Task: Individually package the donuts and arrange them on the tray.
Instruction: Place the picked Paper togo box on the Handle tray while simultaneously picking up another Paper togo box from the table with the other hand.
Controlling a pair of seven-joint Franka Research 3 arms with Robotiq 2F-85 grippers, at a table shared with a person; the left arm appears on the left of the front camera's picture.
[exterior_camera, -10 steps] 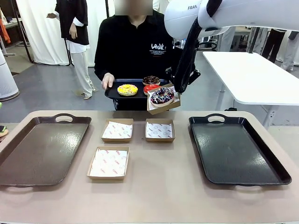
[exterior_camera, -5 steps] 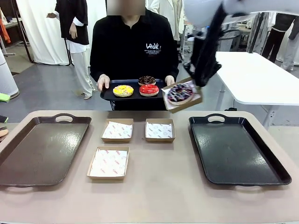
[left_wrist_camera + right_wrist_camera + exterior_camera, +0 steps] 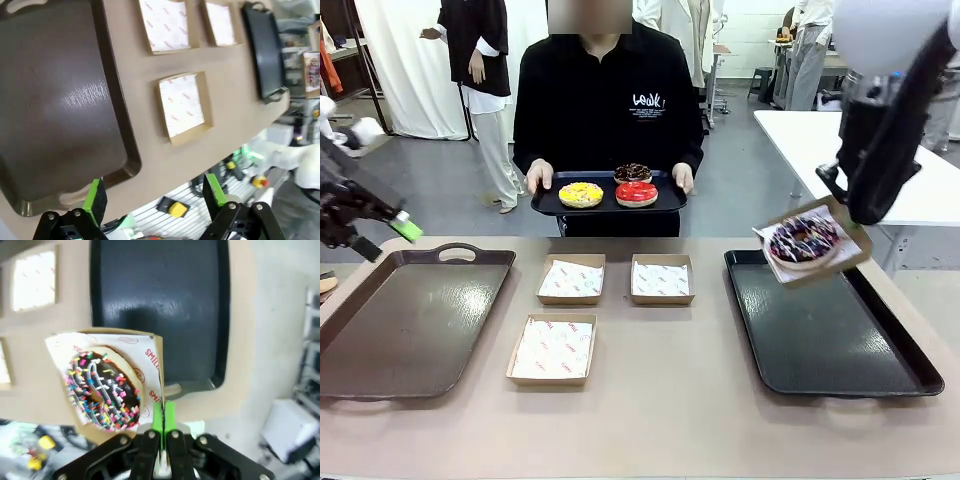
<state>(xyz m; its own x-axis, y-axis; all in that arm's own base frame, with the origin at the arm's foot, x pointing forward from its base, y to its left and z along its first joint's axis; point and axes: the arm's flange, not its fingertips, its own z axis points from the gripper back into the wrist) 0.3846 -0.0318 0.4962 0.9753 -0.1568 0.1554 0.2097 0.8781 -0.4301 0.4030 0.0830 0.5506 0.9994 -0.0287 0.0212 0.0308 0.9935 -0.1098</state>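
You have one donut of four boxed: your right gripper point(image 3: 163, 410) pinches the rim of the shallow brown cardboard box point(image 3: 830, 268) holding the sprinkled purple-brown ring donut point(image 3: 804, 240) above the black rectangular tray point(image 3: 820, 340), not yet set down, while the yellow-iced donut point(image 3: 581, 194), glossy red donut point(image 3: 636, 193) and chocolate-brown donut point(image 3: 633, 172) wait on the person's small black tray point(image 3: 548, 206), three empty paper-lined boxes point(image 3: 552, 348) lie on the table, and your left gripper point(image 3: 152, 192) gapes wide with nothing in it.

Four donuts point(image 3: 581, 194), four cardboard boxes point(image 3: 552, 350), three trays point(image 3: 410, 320).

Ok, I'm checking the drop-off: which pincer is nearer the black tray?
Right. The right pincer grips the box with the sprinkled donut over the black tray; the left pincer hangs open beyond the brown tray.
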